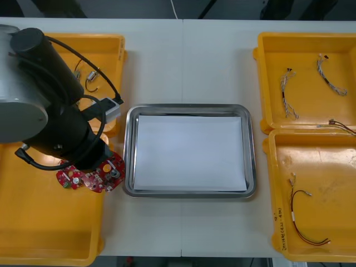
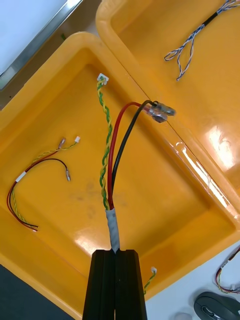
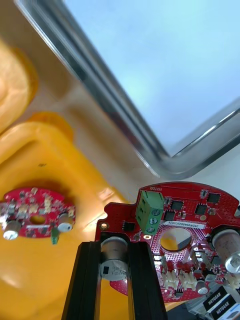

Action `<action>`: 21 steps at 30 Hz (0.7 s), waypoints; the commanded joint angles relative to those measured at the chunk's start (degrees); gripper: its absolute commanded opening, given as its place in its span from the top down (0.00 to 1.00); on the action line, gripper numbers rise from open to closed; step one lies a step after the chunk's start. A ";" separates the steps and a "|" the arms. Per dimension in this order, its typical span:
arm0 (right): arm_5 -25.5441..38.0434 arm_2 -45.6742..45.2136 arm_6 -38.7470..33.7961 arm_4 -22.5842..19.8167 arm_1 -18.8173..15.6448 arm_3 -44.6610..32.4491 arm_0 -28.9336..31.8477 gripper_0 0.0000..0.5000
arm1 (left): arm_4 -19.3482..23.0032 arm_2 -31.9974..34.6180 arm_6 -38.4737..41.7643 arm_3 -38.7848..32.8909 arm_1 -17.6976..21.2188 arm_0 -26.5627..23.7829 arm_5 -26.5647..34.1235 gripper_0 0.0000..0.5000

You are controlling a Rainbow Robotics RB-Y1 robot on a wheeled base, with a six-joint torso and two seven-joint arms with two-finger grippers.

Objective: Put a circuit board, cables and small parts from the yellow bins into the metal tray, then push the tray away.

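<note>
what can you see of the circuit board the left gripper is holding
A round red circuit board, with a green terminal block, a hole at its middle, black chips, white connectors and silver cylinders. The left gripper is shut on one cylinder near its edge, holding it face up over the near left bin at its rim, beside the metal tray at its corner. Whether it touches the bin is unclear. The right gripper, over a right bin, is shut on a cable.

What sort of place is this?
Probably an electronics kitting bench: yellow bins of cables, a metal tray, the left gripper holding a red circuit board beside it, the right gripper holding a cable above a bin.
</note>
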 commanded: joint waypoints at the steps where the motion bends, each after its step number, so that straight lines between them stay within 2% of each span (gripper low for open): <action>1: 0.36 1.08 0.55 -1.10 -1.36 -2.40 -1.41 1.00 | -3.40 -4.89 2.48 1.82 -4.63 -5.15 -1.73 1.00; 4: 0.36 1.08 0.55 -1.54 -1.44 -2.84 -1.32 1.00 | -5.59 -7.53 3.01 3.84 -6.65 -6.65 -2.96 1.00; 13: 0.36 1.08 0.55 -2.59 -1.36 -3.54 -1.32 1.00 | -8.32 -13.33 4.06 9.46 -10.17 -9.37 -8.76 0.99; 21: 0.36 1.08 0.20 -3.03 -1.36 -4.07 -1.32 1.00 | -11.75 -18.34 4.33 13.51 -11.57 -10.16 -13.68 1.00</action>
